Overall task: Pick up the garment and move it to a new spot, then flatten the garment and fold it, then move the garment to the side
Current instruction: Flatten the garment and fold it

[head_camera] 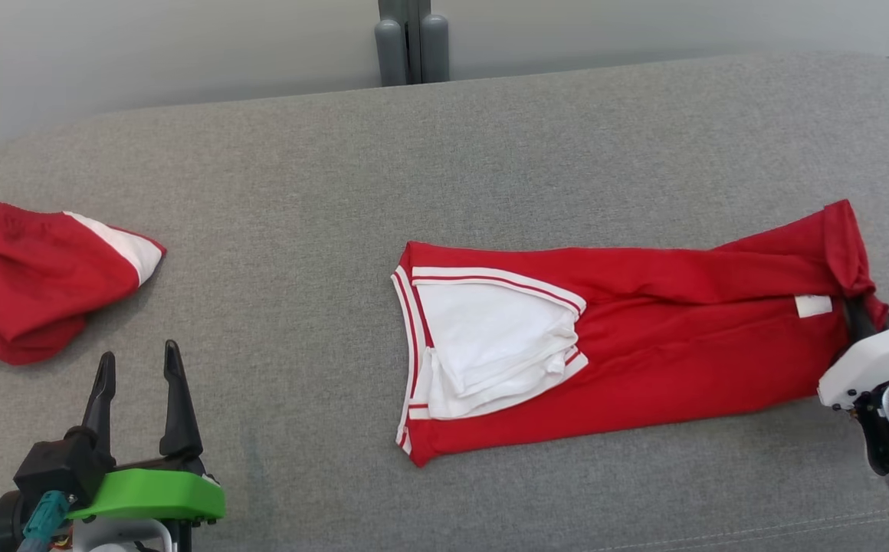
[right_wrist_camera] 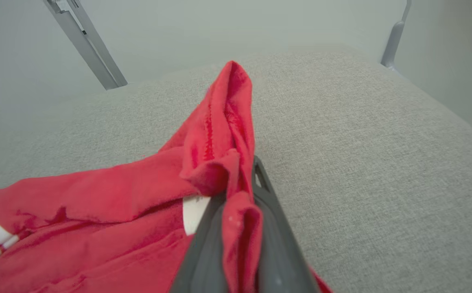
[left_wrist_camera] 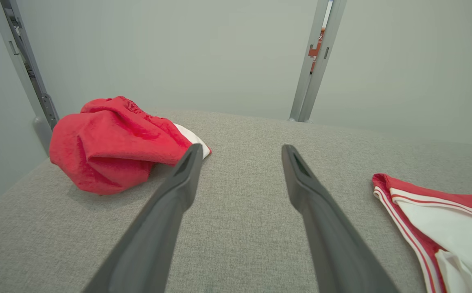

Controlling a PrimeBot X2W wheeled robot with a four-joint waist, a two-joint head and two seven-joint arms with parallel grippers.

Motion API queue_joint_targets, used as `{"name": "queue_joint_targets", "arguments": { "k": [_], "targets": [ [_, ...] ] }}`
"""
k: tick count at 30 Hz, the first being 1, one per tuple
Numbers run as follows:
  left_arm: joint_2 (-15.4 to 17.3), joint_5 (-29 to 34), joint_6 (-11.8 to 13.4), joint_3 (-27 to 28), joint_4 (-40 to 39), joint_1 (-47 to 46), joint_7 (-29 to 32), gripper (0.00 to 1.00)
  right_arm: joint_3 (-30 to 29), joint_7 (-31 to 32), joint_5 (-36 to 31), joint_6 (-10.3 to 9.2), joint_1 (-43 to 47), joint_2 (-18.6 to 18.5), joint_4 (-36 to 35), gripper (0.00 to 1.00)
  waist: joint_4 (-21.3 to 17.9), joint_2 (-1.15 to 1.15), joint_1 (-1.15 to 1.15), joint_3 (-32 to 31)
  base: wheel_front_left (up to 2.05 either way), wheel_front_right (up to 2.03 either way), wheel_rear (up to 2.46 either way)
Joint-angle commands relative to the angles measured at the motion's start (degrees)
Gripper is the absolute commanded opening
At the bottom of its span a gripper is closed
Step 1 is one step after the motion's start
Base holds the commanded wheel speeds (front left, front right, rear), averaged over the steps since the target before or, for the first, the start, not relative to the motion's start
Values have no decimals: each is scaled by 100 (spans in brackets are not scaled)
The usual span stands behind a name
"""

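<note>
Matt cloth garment (head_camera: pixel 682 345) on rough woven tabletop (head_camera: pixel 299 192).

Head looks down; both wrists, seemingly low, share the garment (head_camera: pixel 644 345).

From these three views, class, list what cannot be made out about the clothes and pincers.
Label: head view, too small to read; right wrist view, partly behind a finger.
Right pincer tips: head view, hidden under the garment corner.
Bundle: head view, cut by left edge; crumpled, so type unclear.
</note>
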Motion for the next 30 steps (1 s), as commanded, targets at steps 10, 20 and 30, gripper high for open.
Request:
{"name": "queue_joint_targets", "arguments": {
  "k": [10,20,30],
  "targets": [
    [5,-85,59,-63,-6,87,0,100,596,128,-291,-7,12,693,-984,0,42,0,0,-2,0,0,0],
    [6,-142,77,-245,44,-125,0,100,1232,436,-597,-5,-139,1668,-1490,0,327,0,0,155,0,0,0],
    [7,-229,91,-497,177,-331,0,100,1623,469,-694,-4,-471,2203,-1070,0,704,0,0,367,0,0,0]
  ]
}}
